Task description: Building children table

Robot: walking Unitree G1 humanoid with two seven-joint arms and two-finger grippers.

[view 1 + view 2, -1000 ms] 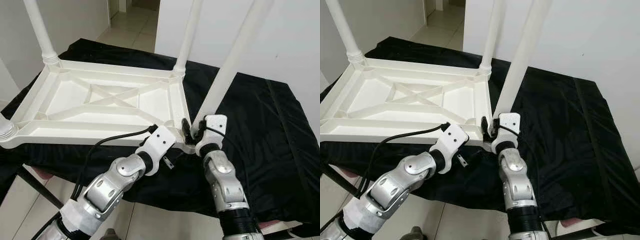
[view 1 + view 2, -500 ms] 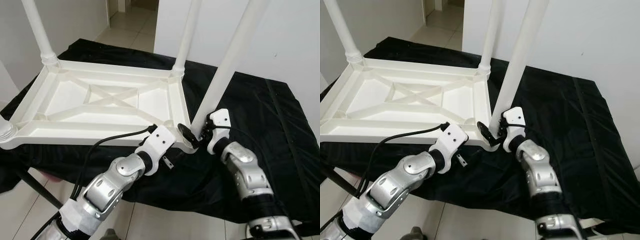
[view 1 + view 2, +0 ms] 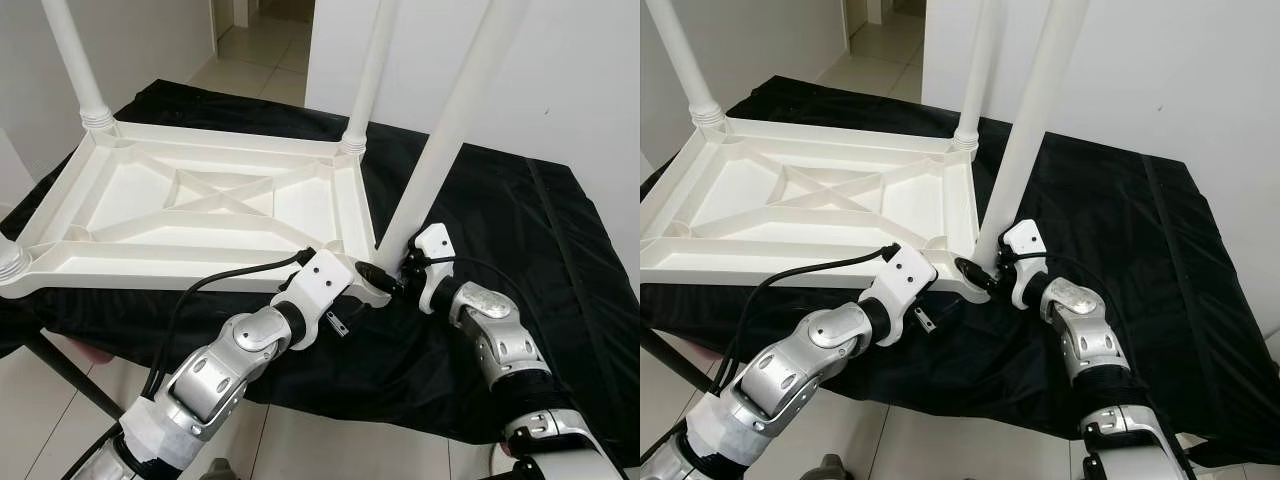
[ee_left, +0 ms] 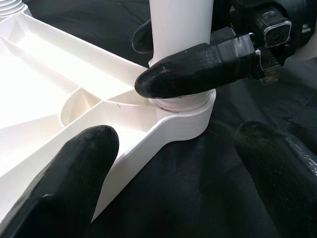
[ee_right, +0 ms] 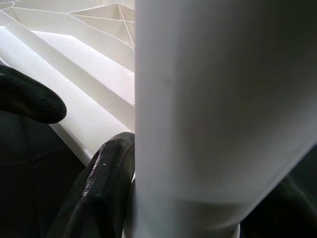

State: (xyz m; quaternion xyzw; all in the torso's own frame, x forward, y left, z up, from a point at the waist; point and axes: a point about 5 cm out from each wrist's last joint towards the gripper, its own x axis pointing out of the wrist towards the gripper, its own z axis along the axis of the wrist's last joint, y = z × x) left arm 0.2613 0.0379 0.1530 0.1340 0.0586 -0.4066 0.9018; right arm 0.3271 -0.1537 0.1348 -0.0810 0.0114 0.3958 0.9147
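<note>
A white plastic children's table (image 3: 200, 200) lies upside down on a black cloth. Its near right leg (image 3: 440, 140) stands in the corner socket (image 4: 190, 116) closest to me. My right gripper (image 3: 385, 272) is shut on that leg just above the socket, one finger (image 4: 198, 69) in front of it and the other behind. In the right wrist view the leg (image 5: 218, 109) is pressed between the fingers. My left gripper (image 4: 173, 168) is open beside the same corner, one finger (image 4: 74, 173) against the table's rim and the other over the cloth.
Two more legs (image 3: 75, 60) (image 3: 370, 70) stand upright at the far corners, and the base of another is at the left edge. The black cloth (image 3: 520, 220) covers a work surface that ends just before me. Tiled floor lies below, a white wall to the right.
My right forearm has swung out to the right and dropped lower, and its gripper has turned around the base of the leg. The left arm has stayed put.
</note>
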